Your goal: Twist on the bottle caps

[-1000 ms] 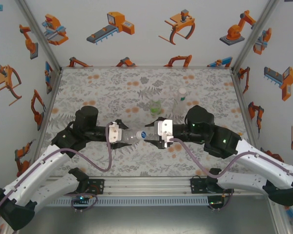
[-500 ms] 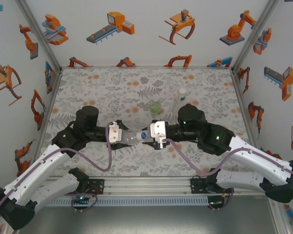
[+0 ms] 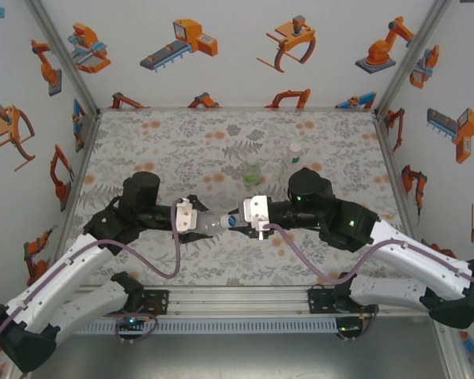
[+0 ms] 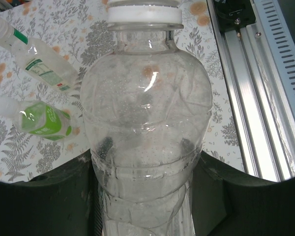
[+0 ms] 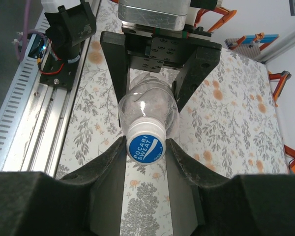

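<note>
Cross-threading is the chief risk. The left hand (image 3: pixel 191 223) is clenched around the belly of a clear bottle (image 4: pixel 147 113). It holds the bottle sideways above the desk (image 3: pixel 166 142), neck pointing away from its fingers and toward the right hand (image 5: pixel 145 147). The right hand is closed on the blue-topped cap (image 5: pixel 145 143), one finger pressed to each side of its white skirt. The cap sits on the bottle's mouth directly between those fingers. How far it is threaded I cannot tell (the skirt hides the neck).

If cap and neck are not in line when the wrist turns, the threads will likely bite crooked and jam. The bottle wall looks thin and creased, so a hard twist could spin it inside the left hand's grip or crush it. A loose pinch would let the fingers slide round the smooth cap without turning it.

On the far side of the right hand, well apart, stand a green-labelled bottle (image 3: pixel 253 170) and a white-capped bottle (image 3: pixel 294 156); a wide elbow swing could topple them.
</note>
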`<action>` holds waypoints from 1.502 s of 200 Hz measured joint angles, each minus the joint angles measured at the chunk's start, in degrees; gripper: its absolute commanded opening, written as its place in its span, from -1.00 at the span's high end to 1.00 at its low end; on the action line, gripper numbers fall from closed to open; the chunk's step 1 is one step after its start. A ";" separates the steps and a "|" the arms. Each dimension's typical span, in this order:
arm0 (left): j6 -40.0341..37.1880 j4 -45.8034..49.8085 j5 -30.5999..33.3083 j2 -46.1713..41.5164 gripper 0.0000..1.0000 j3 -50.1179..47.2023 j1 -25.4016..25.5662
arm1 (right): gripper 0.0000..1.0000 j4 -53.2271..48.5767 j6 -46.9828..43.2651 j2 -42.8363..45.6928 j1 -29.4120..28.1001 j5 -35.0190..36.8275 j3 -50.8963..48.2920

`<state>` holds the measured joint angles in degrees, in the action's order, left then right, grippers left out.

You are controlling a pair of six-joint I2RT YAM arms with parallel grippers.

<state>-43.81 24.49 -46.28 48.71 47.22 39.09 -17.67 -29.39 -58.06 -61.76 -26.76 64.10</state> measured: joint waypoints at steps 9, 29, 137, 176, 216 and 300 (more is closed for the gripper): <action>0.00 0.15 0.28 -0.07 1.00 0.00 -0.02 | 1.00 0.76 0.96 0.09 0.00 0.50 -0.48; 0.00 0.81 1.53 -0.15 1.00 0.00 -0.02 | 1.00 4.11 4.42 0.87 0.00 2.10 -3.04; 1.16 -0.26 14.67 -3.52 1.00 -1.20 -0.02 | 1.00 27.82 47.45 0.87 0.00 19.39 -15.10; 1.77 -1.53 17.57 -3.98 1.00 -1.46 -0.02 | 1.00 27.71 63.41 -0.46 -0.39 26.36 -14.60; 2.36 -2.03 20.20 -4.20 1.00 -1.51 -0.13 | 1.00 23.45 76.63 -3.08 -0.35 30.51 -11.30; 2.10 -3.37 13.46 -3.06 1.00 -1.49 0.00 | 0.08 19.39 68.46 0.70 -0.92 29.55 -10.05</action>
<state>-41.71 21.12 -32.82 45.65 45.74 39.09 1.72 39.07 -57.36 -62.67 2.79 54.04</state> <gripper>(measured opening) 0.542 0.447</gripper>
